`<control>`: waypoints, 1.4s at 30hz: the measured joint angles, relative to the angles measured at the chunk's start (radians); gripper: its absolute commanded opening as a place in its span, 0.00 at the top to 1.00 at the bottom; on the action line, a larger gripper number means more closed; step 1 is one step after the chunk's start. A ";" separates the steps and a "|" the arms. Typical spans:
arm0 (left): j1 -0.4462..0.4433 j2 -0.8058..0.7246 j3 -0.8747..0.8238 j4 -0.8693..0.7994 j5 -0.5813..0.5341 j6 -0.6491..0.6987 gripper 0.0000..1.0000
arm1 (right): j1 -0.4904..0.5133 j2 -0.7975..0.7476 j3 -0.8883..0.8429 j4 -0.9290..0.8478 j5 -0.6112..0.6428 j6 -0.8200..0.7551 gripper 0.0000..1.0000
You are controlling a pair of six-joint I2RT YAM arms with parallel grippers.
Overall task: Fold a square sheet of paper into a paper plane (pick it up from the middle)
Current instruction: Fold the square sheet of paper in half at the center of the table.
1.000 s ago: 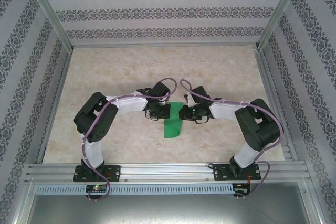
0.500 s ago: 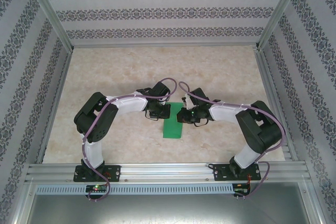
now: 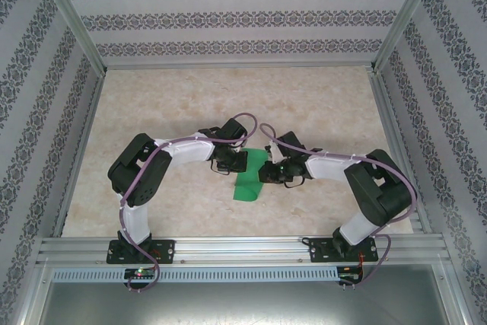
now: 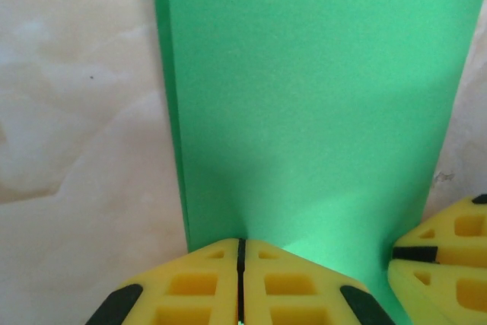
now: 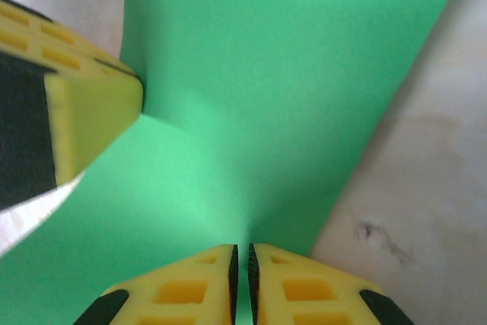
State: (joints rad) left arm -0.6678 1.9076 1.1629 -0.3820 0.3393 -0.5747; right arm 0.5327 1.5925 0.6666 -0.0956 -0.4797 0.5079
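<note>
The jaws of the left gripper (image 4: pixel 240 255) are pressed flat together, with the edge of a thin, bright green sheet of paper (image 4: pixel 304 112) running in between the yellow pads (image 4: pixel 190 287); we read this as a firm pinch on the sheet. The jaws of the right gripper (image 5: pixel 242 258) stand a hair apart, leaving a dark slit, and the same green paper (image 5: pixel 289 74) puckers into that slit, so we take it as gripped there too.

In the left wrist view the right gripper's yellow fingers (image 4: pixel 445 268) sit just beside the left ones, at the sheet's right-hand edge. In the right wrist view one left finger (image 5: pixel 84 112) bears on the paper at upper left, and a soft crease spreads from its tip.

The sheet is doubled over. In the left wrist view a second layer peeks out as a narrow darker strip along the left edge, so we see a tall rectangle and not a square.

From above, the two grippers are at opposite long edges near the middle of the paper (image 3: pixel 248 186), which runs beyond them both away from and towards the arm bases, midway between the arms, over the pale marbled tabletop (image 3: pixel 190 97). We cannot tell whether its near end rests on the tabletop. Patterned wallpaper panels (image 3: pixel 228 17) enclose the tabletop on three sides.
</note>
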 measured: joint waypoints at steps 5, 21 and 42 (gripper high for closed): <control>0.000 0.001 0.001 0.000 0.000 0.000 0.90 | -0.001 -0.054 -0.032 -0.043 -0.001 0.009 0.84; 0.000 0.010 0.019 -0.021 0.002 0.004 0.90 | 0.054 0.029 0.060 -0.011 -0.027 0.080 0.83; 0.000 0.028 0.048 -0.054 0.011 0.015 0.90 | 0.054 -0.103 -0.080 -0.053 -0.007 0.036 0.83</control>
State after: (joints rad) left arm -0.6682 1.9358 1.2106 -0.4362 0.3508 -0.5598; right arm 0.5865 1.4895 0.5865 -0.1490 -0.4866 0.5442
